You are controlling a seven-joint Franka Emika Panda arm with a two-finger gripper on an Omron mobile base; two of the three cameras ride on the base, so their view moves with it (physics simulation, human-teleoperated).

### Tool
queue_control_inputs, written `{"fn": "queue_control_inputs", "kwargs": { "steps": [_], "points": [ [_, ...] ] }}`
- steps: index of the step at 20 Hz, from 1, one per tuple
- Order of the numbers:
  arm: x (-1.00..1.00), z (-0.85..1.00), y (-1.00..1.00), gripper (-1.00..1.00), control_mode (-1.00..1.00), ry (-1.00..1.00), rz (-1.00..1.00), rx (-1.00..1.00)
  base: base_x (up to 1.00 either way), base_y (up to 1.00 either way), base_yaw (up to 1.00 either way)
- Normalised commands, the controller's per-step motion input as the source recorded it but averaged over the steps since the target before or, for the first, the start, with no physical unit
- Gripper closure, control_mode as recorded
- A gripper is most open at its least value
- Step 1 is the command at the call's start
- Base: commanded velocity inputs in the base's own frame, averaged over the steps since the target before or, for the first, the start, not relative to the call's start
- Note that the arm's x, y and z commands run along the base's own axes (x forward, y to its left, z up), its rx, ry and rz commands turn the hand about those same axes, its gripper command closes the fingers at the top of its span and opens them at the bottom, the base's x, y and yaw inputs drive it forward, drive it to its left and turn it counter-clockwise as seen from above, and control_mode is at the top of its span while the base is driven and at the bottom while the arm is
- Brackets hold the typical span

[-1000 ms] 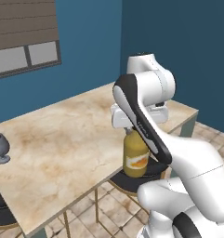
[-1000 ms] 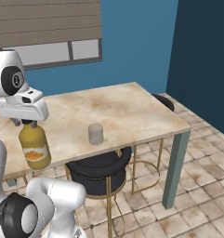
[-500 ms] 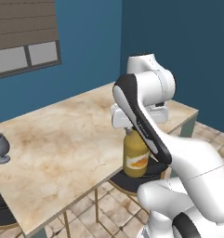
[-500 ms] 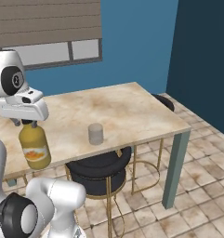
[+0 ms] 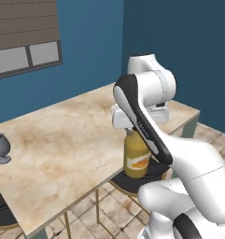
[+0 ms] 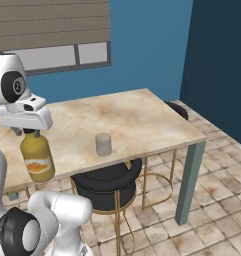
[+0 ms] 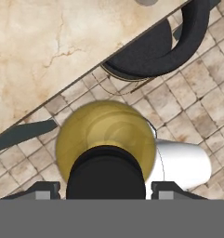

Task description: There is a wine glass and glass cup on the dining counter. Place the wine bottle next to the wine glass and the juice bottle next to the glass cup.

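Note:
My gripper (image 5: 131,131) (image 6: 27,132) is shut on the neck of the yellow-orange juice bottle (image 5: 136,159) (image 6: 37,158), which hangs upright just off the front edge of the dining counter (image 5: 58,140) (image 6: 132,112). From the hand view, the bottle's black cap (image 7: 105,173) sits between the fingertips (image 7: 43,189), with floor tiles below the bottle. The glass cup (image 6: 103,144) stands near the counter's front edge, to the right of the bottle. The stemmed wine glass (image 5: 0,147) stands at the counter's far left. The wine bottle is out of view.
A black round stool (image 6: 109,180) (image 7: 146,51) with thin gold legs is tucked under the counter's front edge, below the cup. A grey-green counter leg (image 6: 188,182) stands at the right corner. Blue walls and a shuttered window (image 6: 52,30) lie behind.

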Motion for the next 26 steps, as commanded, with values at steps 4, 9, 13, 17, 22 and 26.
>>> {"fn": "queue_control_inputs", "kwargs": {
  "steps": [4, 9, 13, 17, 22, 26],
  "points": [
    [0.28, 0.18, -0.12, 1.0, -1.0, 0.0, 0.0, 0.06, 0.0, 0.0, 0.0],
    [0.4, 0.19, -0.03, 1.0, -1.0, 0.0, 0.0, 0.05, 0.0, 0.0, 0.0],
    [0.48, 0.16, 0.0, 1.0, -1.0, 0.03, 0.0, 0.0, 0.0, 0.0, 0.0],
    [0.43, 0.07, 0.0, 1.0, -1.0, 0.0, 0.0, 0.0, 0.0, 0.0, 0.0],
    [0.41, -0.07, 0.0, 1.0, -1.0, 0.0, 0.0, -0.02, 0.0, 0.0, 0.0],
    [0.32, -0.2, -0.12, 1.0, -1.0, -0.01, 0.0, 0.0, 0.0, 0.0, 0.0]
  ]
}}
